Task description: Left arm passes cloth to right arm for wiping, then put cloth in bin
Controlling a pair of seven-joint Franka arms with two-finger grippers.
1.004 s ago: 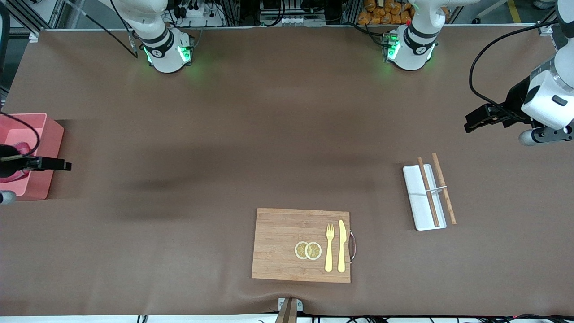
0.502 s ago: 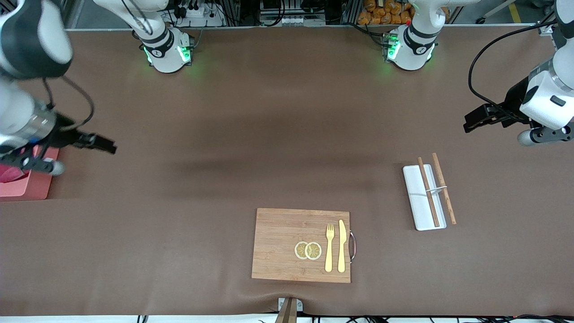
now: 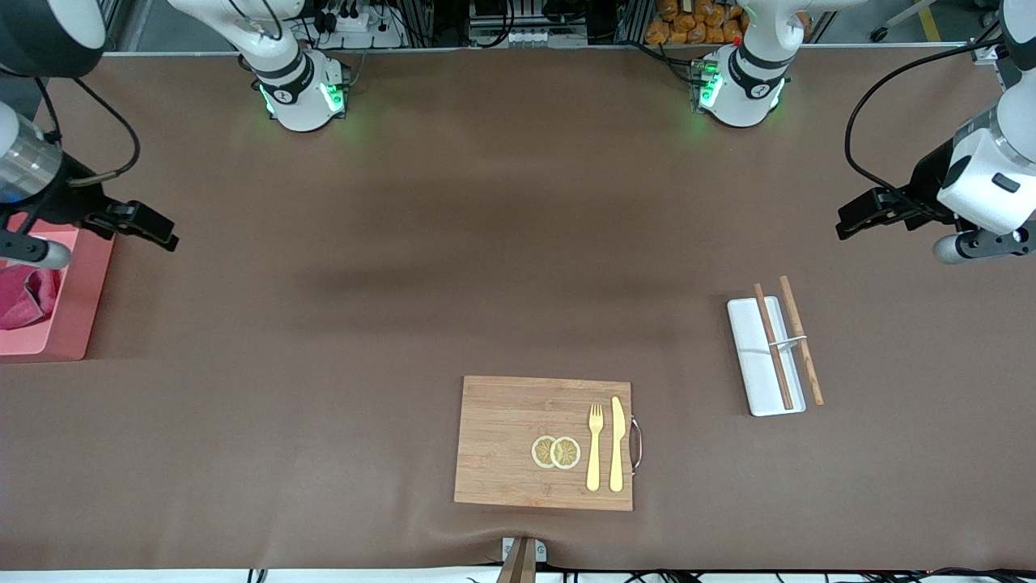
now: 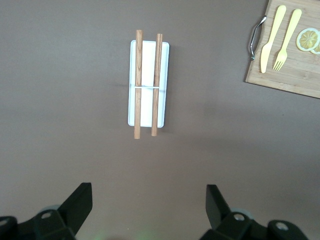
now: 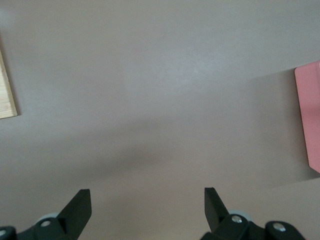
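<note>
Both of my end effectors are empty and spread wide. My right end effector [image 3: 154, 231] hangs in the air over bare brown worktop [image 3: 486, 243] just beside the bin [image 3: 77, 324], its two dark fingers [image 5: 77, 210] well apart with nothing between them. My left end effector [image 3: 850, 220] waits in the air over the worktop at the left arm's end, fingers [image 4: 80, 202] likewise parted and holding nothing.

The magenta-pink cloth [image 3: 24, 295] lies crumpled inside the salmon-pink bin, which stands at the right arm's end of the worktop; only part of the bin shows at the edge of the front view.

A white rectangular tray [image 3: 765, 356] lies near the left arm's end with two wooden chopsticks [image 3: 789, 340] resting lengthwise across it. A wooden cutting board [image 3: 518, 441] sits nearer to the front camera, carrying two lemon slices [image 3: 556, 452], a yellow fork [image 3: 595, 447] and a yellow knife [image 3: 617, 444] side by side.
</note>
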